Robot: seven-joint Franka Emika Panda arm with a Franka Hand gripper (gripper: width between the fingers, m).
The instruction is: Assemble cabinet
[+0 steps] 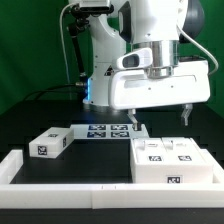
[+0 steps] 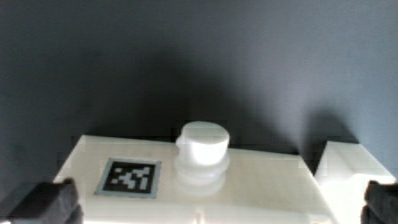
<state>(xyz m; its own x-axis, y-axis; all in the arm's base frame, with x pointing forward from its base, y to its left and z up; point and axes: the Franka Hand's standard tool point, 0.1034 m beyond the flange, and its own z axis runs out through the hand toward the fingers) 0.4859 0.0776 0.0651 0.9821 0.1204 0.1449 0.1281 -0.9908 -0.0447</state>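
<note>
The big white cabinet box (image 1: 172, 160) lies at the exterior view's right, with square tags on top and on its front. A smaller white block (image 1: 50, 143) with a tag lies apart at the exterior view's left. My gripper (image 1: 161, 115) hangs open and empty a little above the big box. In the wrist view the box's back side shows a tag (image 2: 130, 177) and a white round peg (image 2: 203, 150), with the separate border rail at the right. My gripper (image 2: 214, 205) is open, with its dark fingertips (image 2: 45, 205) at either side of the box.
The marker board (image 1: 105, 130) lies flat behind the parts, between block and box. A low white border rail (image 1: 60, 176) runs along the front and both sides. The table is black. The arm's base stands behind.
</note>
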